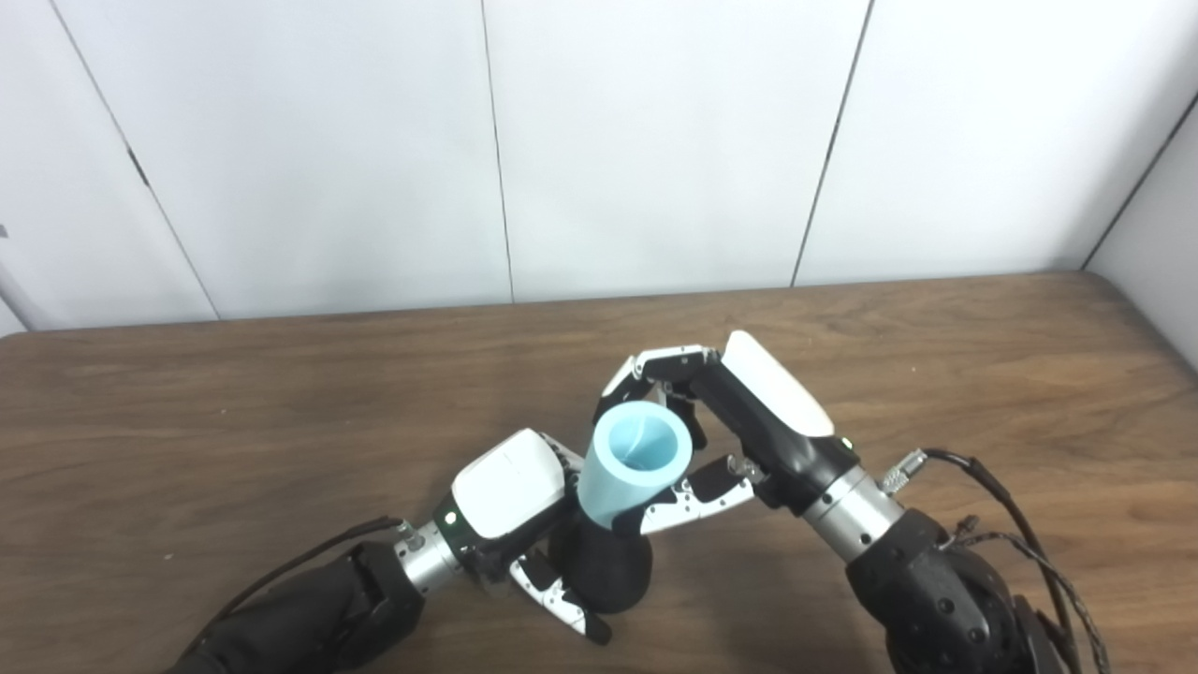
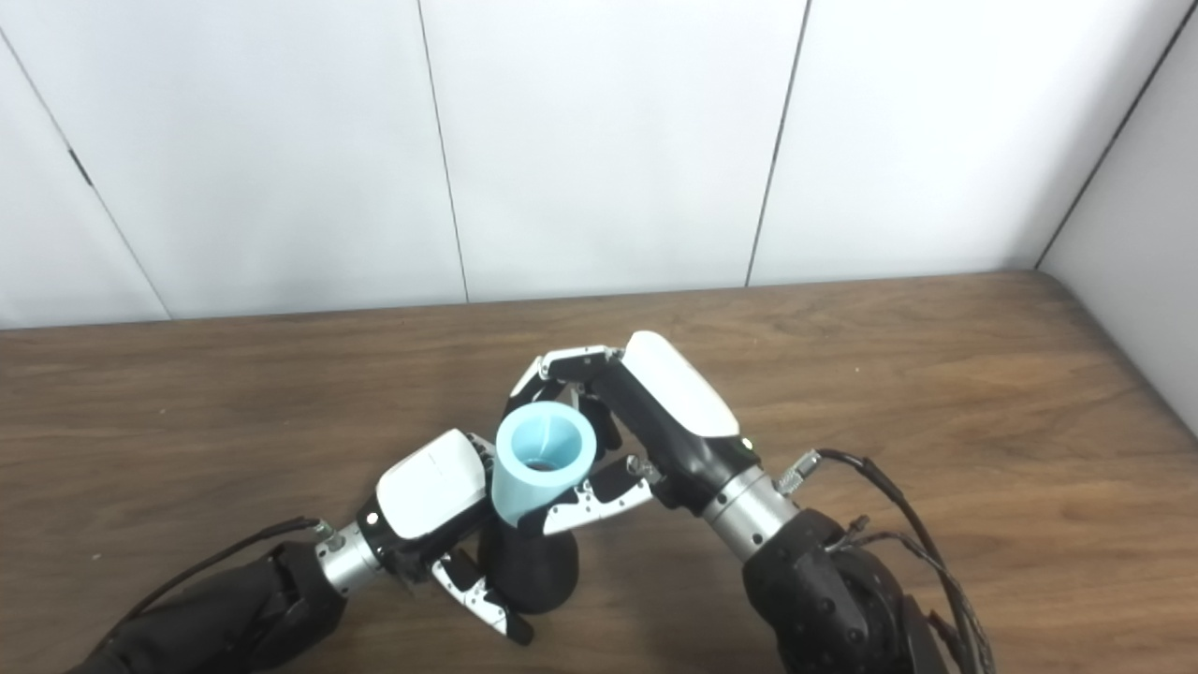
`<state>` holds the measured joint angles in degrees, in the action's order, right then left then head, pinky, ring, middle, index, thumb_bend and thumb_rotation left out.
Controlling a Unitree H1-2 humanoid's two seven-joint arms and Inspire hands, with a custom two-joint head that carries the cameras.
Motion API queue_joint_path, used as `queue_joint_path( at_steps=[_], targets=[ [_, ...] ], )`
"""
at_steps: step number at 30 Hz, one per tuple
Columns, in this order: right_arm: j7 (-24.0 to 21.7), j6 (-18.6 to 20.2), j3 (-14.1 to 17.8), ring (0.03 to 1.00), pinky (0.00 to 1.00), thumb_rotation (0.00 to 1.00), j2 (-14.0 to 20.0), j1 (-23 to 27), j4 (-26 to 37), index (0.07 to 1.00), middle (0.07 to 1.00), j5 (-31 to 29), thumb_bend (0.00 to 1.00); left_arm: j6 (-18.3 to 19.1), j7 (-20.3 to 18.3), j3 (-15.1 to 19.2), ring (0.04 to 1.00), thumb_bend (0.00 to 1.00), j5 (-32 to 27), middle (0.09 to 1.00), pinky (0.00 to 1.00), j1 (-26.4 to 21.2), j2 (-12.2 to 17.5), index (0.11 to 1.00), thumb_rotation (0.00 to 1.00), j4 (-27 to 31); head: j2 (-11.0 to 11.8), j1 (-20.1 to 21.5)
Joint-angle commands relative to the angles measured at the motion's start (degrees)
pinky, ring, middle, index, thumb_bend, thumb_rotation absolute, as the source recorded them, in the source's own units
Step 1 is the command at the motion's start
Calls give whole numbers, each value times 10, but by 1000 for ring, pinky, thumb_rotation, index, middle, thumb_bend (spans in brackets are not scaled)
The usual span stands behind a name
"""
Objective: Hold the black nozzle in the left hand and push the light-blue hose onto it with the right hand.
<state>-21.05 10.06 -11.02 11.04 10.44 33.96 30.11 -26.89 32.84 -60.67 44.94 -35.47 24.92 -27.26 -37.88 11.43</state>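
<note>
The black nozzle (image 1: 610, 569) stands upright on the wooden table (image 1: 187, 421), wide base down. My left hand (image 1: 513, 510) is shut on it from the left, thumb in front of the base. The light-blue hose (image 1: 632, 463) sits on top of the nozzle, its open end facing up and tilted slightly right. My right hand (image 1: 721, 412) wraps the hose from the right and behind, fingers curled around the far side and thumb under its near side. The joint between hose and nozzle is partly hidden by the fingers.
White wall panels (image 1: 655, 140) rise behind the table's far edge. A grey wall meets the table's right corner (image 1: 1123, 290). Cables (image 1: 1011, 524) loop off my right forearm over the near right of the table.
</note>
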Motion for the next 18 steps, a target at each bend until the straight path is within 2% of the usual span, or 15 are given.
queue_joint_path(
  at_steps=[1, 3, 7, 10, 18],
  targets=[
    [1, -3, 0, 172, 115, 0, -1, 28, 25, 480, 471, 0, 529, 0, -44, -52, 223, 517, 24, 391, 185, 94, -13, 489, 0, -33, 0, -1],
    [-4, 1, -2, 166, 111, 0, 0, 29, 27, 480, 471, 2, 529, 0, -45, -52, 250, 517, 25, 397, 208, 94, -13, 497, 0, -32, 0, -1],
    [-10, 12, -3, 155, 104, 0, -2, 28, 29, 480, 470, 2, 530, 0, -43, -51, 232, 516, 28, 390, 192, 95, -14, 493, 0, -30, -1, -3],
    [-9, 13, -3, 157, 99, 0, -4, 26, 27, 517, 413, 1, 522, 0, -44, -49, 256, 516, 27, 400, 209, 96, -14, 503, 0, -26, -2, -3],
    [-7, 5, -11, 161, 104, 0, -4, 25, 18, 505, 459, 10, 527, 0, -58, -43, 259, 516, 31, 395, 220, 98, -16, 502, 0, -26, -2, -3]
  ],
)
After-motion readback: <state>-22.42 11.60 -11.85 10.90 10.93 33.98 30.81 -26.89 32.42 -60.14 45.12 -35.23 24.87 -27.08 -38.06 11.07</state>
